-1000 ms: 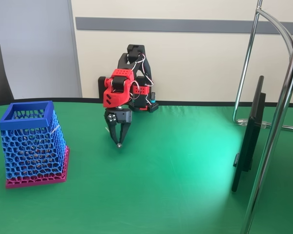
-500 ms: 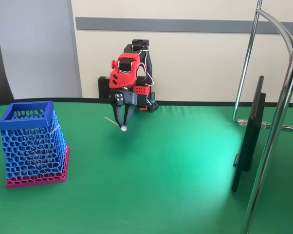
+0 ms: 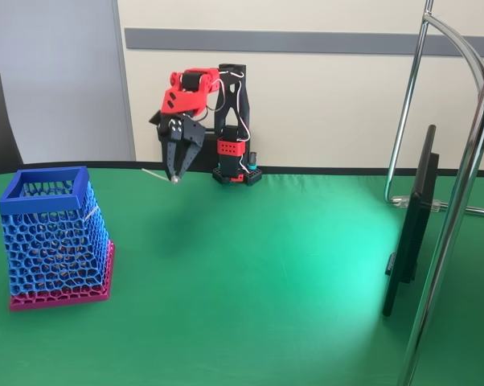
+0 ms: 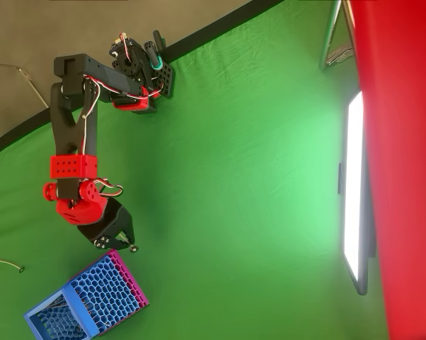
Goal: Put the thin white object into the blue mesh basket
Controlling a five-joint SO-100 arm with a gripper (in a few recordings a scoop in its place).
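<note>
Between the closed fingertips of the gripper (image 3: 175, 178), the thin white object (image 3: 155, 174) is pinched at its knobbed end, its slender shaft sticking out to the left in the fixed view, well above the green table (image 3: 266, 265). A second ago the same gripper was low over the cloth near the table's middle, fingertips almost at the surface; half a second ago it was already lifted with the stick in its grasp. Now it is higher and further left, the red-and-black arm (image 3: 195, 88) folded up near its base. The overhead view shows the gripper (image 4: 121, 244) just beside the magenta base of the blue mesh basket (image 4: 85, 301), which in that view looks tipped toward the camera; the stick's knob and part of its shaft can be made out there at the fingertips.

The basket (image 3: 53, 233) has not moved, standing upright at the left of the table with its square rim open. So the pick seems done and the carry is under way. My reading is that the gripper needs to travel on toward the basket's mouth and stay above the rim before letting go; with so light a pinch at one end, the stick could swing or slip on the way.
</note>
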